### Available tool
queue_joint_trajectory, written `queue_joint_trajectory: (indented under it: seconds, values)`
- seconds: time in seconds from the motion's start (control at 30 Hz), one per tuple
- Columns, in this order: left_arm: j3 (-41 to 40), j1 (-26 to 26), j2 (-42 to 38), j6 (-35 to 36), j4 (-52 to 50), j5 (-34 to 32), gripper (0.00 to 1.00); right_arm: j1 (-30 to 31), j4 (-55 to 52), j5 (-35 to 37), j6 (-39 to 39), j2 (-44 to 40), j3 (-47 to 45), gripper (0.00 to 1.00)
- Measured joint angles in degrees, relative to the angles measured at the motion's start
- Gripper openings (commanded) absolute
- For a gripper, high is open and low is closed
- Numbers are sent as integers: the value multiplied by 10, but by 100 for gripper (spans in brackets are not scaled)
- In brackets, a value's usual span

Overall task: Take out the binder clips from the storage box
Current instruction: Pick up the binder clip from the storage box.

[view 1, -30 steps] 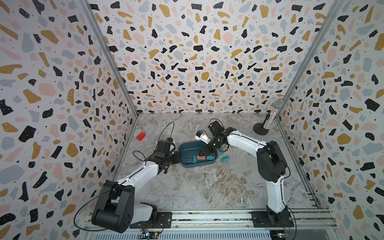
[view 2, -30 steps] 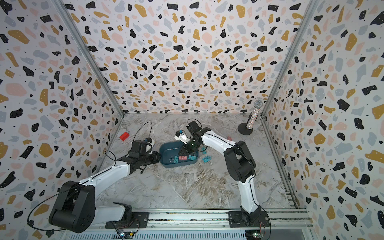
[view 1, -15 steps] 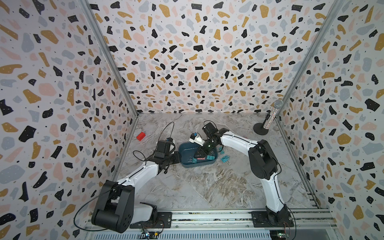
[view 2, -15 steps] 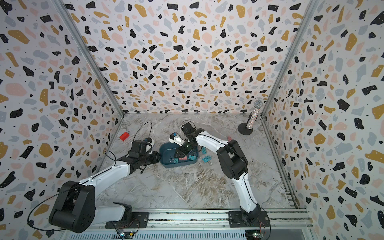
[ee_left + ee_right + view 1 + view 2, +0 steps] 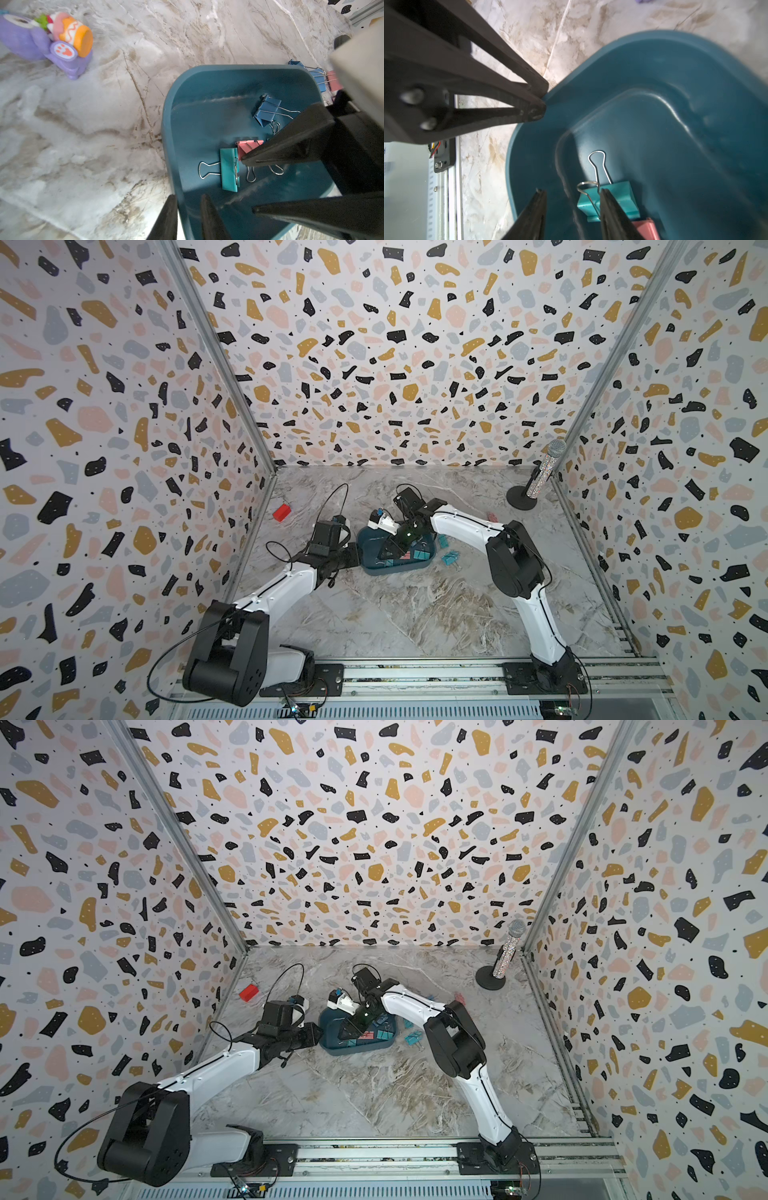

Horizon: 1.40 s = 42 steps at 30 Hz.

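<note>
The dark teal storage box [image 5: 374,569] [image 5: 337,1049] sits mid-table. My left gripper [image 5: 188,207] [image 5: 357,555] is shut on the box's left rim, one finger outside the wall and one inside. Inside lie binder clips: teal [image 5: 228,170] [image 5: 618,197], pink [image 5: 247,145] and blue [image 5: 267,110]. My right gripper [image 5: 572,192] [image 5: 248,185] [image 5: 392,549] reaches down into the box, open, one fingertip [image 5: 604,193] beside the teal clip's wire handle. More clips [image 5: 449,558] [image 5: 412,1039] lie on the table just right of the box.
A purple-and-orange toy [image 5: 62,41] stands left of the box. A red block [image 5: 281,512] [image 5: 248,992] lies near the left wall. A glittery microphone on a round stand [image 5: 540,477] [image 5: 505,961] is at the back right corner. Terrazzo walls close three sides.
My right gripper has moved left across the box toward its left end and its jaws have spread wider. The left arm and the box have stayed put.
</note>
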Motion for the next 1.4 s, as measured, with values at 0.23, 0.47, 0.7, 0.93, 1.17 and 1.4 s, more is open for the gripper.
queue_joint_trajectory:
  seconds: [0.23,0.47,0.7,0.93,1.17,1.4]
  values:
    - [0,0,-2,0,0,0,24,5,0,21,-3,12,0,52]
    - [0,0,-3,0,0,0,24,9,0,31,-4,16,7,52]
    - [0,0,-6,0,0,1,24,11,6,29,-2,32,20,46]
    - [0,0,-9,0,0,2,24,11,11,30,5,39,20,34]
    - [0,0,-9,0,0,2,24,11,20,35,18,39,20,23]
    - [0,0,-11,0,0,2,24,11,31,39,35,39,20,16]
